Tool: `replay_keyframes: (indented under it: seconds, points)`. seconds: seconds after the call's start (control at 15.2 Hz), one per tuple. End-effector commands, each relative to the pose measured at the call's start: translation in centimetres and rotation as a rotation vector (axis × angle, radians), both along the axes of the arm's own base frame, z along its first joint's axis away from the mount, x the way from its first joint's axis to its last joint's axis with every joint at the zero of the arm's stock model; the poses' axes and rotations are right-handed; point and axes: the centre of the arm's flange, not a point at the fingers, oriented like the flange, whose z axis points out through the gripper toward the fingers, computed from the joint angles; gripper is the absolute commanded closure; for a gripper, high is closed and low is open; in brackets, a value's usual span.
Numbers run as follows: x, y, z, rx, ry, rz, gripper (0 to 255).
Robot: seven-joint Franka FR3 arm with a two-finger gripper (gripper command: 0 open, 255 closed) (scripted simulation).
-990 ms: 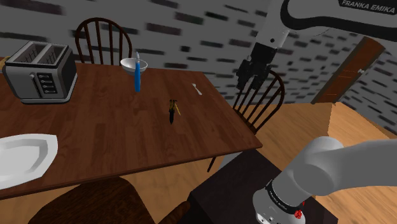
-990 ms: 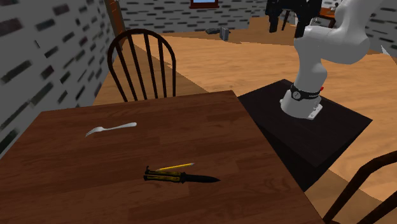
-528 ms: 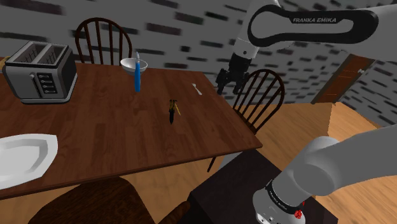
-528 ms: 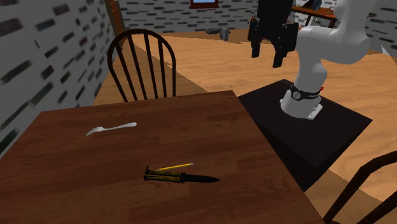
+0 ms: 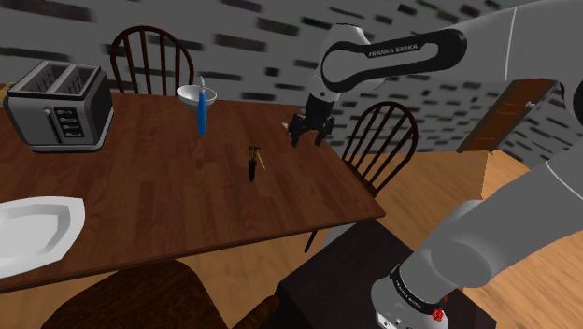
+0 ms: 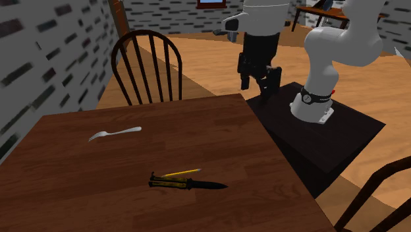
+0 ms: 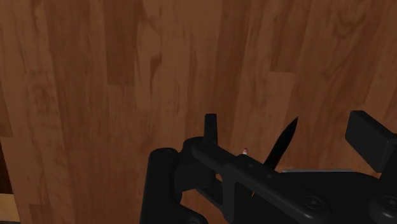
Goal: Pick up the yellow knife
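Arm (image 5: 392, 54) lower, jaws seemingly apart

In the wrist view, most of the knife (image 7: 284, 141) hidden under the black mount of the jaws, only a dark blade tip clear; a pale-tipped thing (image 7: 245, 151) beside it too little exposed to name. In the shoulder view, too small to tell blade from handle. White plate (image 5: 35, 232) cut by that view's left edge, dark chair (image 5: 154, 297) by its bottom edge. Another chair (image 6: 377, 198) cut at the second exterior view's lower right.
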Motion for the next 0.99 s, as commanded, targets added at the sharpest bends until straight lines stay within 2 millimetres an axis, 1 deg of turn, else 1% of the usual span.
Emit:
replay_keyframes:
  seconds: [0.0, 0.92]
  points:
    - [2.1, 0.2, -1.6, -0.005, -0.005, -0.005, 0]
    - [15.4, 1.9, -13.9, -0.039, -0.03, -0.037, 0]
